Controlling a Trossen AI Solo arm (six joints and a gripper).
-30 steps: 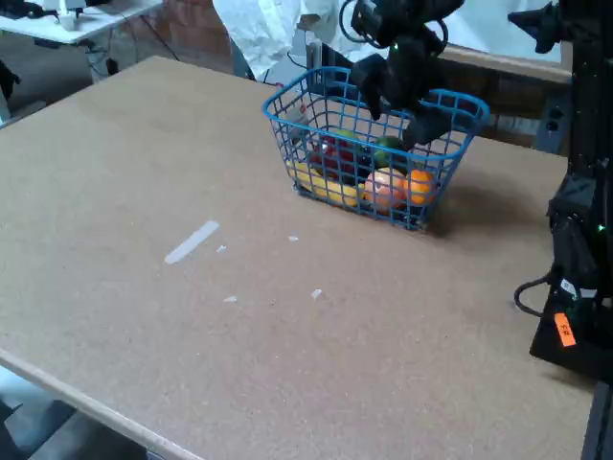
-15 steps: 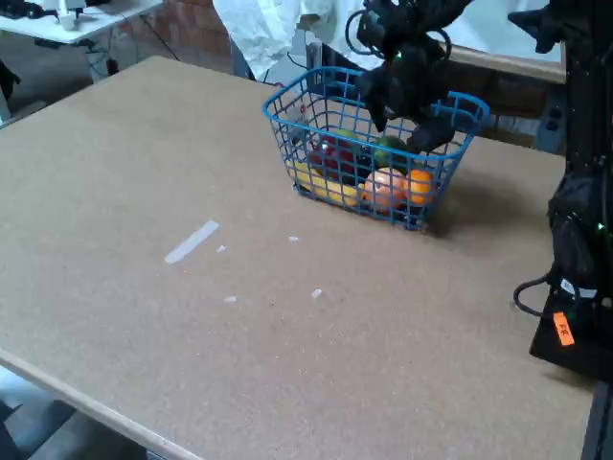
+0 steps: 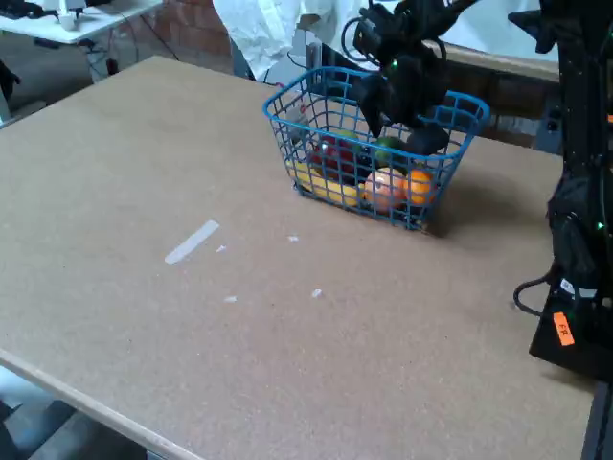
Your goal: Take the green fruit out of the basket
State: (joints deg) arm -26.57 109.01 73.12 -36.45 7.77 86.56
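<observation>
Claw (image 3: 407,120), wide open, hangs over the basket (image 3: 316,120), where the smooth, likely slippery, light green fruit (image 3: 388,150) at its 6 o'clock invites a hold across its middle.

A wide brown particle-board table (image 3: 172,192) fills most of the wrist view. A pale strip of tape (image 3: 192,241) lies on it left of centre, with small white scraps (image 3: 316,293) scattered to its right. Toward the far right, an orange fruit (image 3: 419,185) sits beside a peach-coloured fruit (image 3: 386,189), with a yellow banana (image 3: 321,184) and red fruit (image 3: 337,155) to their left. White cloth (image 3: 263,29) hangs at the far edge. An orange tag (image 3: 564,329) shows at the near right.
</observation>
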